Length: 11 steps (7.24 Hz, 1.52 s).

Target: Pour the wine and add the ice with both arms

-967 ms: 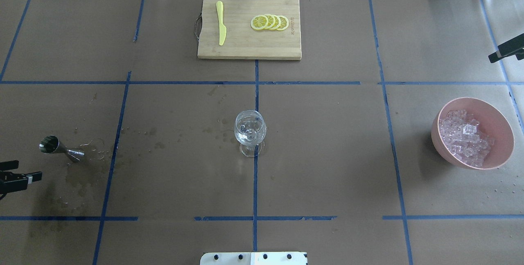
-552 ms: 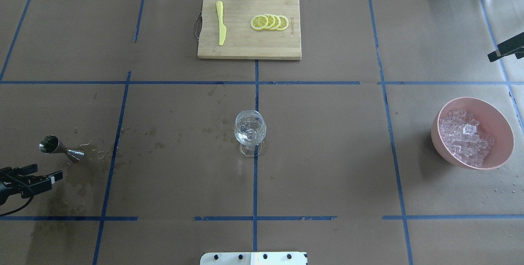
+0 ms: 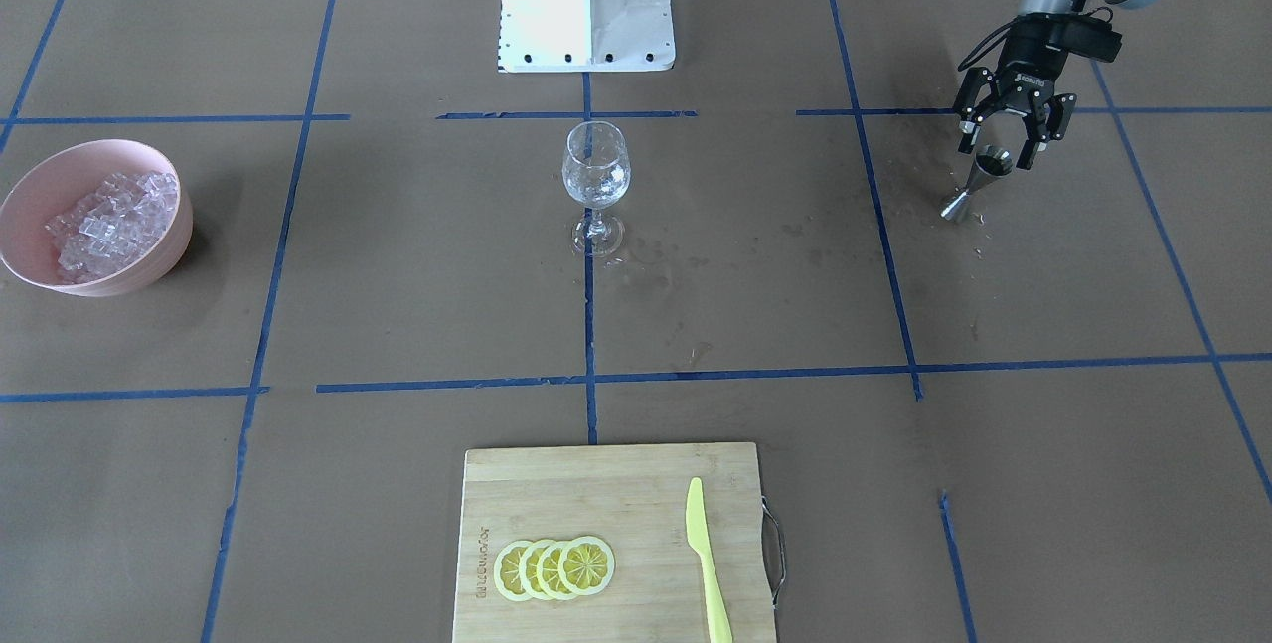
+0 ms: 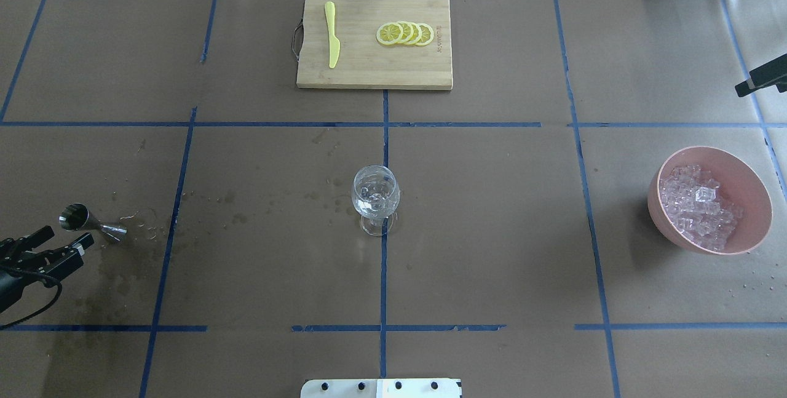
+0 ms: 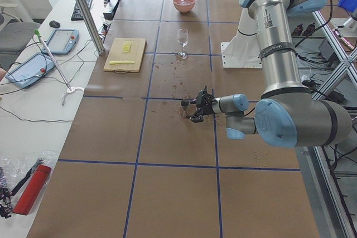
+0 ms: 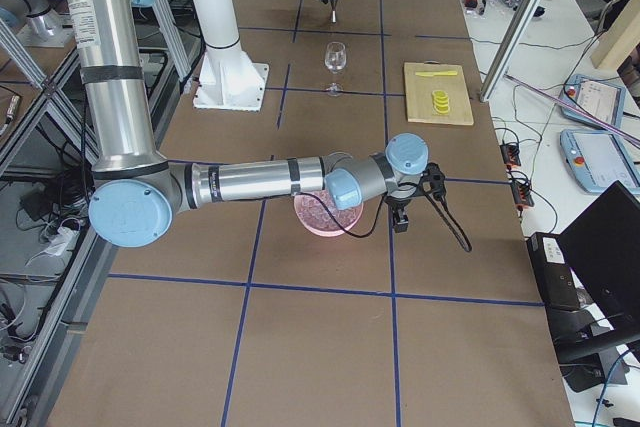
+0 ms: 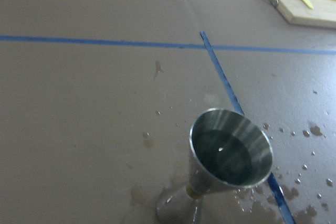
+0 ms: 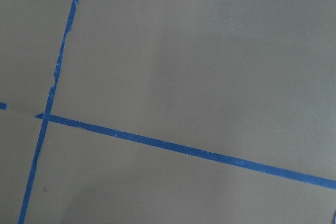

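The step in hand is the pour: the left gripper (image 3: 998, 146) lines up on the steel jigger (image 4: 92, 224), and nothing is grasped yet. Its jaws are spread wide and empty. In the front view they hang around the jigger's upper cup without clearly touching it.

Taking the overhead view as a clock with the wine glass (image 4: 375, 195) at the centre, the jigger stands upright at 9 o'clock near the picture's left edge. The left gripper is at about 7 o'clock of the jigger. The left wrist view looks down into the cup, where the wine (image 7: 229, 157) seems to lie as a little clear liquid with 1 glint on it. Wet spots mark the paper around the jigger's foot.

The ice (image 4: 698, 204) is heaped in the pink bowl (image 4: 753, 226) at 3 o'clock. The right gripper (image 6: 401, 222) hangs just beyond the bowl, over bare table, and it is spread wide.

What the glass holds is too clear to judge.

The next move probably calls for the jaws to settle around the jigger's narrow waist and close squarely. The cup then has to be kept level on the way to the glass. The jigger is slim, smooth and wet, so an off-centre pinch could tip it and spill the wine.
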Motion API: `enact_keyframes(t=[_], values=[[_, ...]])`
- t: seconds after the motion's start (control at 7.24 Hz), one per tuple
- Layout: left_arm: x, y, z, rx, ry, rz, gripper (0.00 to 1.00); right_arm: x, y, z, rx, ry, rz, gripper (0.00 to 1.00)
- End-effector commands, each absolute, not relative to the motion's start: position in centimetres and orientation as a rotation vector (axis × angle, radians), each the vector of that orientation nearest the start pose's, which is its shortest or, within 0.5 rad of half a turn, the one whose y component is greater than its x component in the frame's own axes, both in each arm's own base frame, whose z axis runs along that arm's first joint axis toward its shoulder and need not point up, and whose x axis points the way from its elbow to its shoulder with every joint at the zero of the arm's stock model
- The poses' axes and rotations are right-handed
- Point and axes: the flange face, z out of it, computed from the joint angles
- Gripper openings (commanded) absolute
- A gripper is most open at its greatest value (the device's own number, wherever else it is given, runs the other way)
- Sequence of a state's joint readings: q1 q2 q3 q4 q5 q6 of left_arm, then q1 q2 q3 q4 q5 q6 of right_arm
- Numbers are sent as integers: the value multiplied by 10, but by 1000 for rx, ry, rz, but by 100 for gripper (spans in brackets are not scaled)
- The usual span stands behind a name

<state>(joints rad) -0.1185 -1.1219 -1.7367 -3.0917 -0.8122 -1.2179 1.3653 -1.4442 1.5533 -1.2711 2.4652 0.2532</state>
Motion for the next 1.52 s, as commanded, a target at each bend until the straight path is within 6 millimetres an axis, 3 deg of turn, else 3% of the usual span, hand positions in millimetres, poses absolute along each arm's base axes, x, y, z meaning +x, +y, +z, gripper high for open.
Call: enact_keyframes(t=[0.0,0.41,0.69,0.97,1.38], values=[[279,-231,581,961,939,-282,92,-60,-559,564,162,-941,-134,100],[297,-230,579,1029,877,-304,98,-59,-556,569,153,-940,-130,100],[319,-234,586,1079,834,-327,98,-58,-553,571,151,-940,-130,100],[317,-237,590,1123,805,-357,98,-58,-553,570,153,-940,-131,100],[348,-238,604,1129,793,-354,96,-57,-547,575,146,-938,-129,100]])
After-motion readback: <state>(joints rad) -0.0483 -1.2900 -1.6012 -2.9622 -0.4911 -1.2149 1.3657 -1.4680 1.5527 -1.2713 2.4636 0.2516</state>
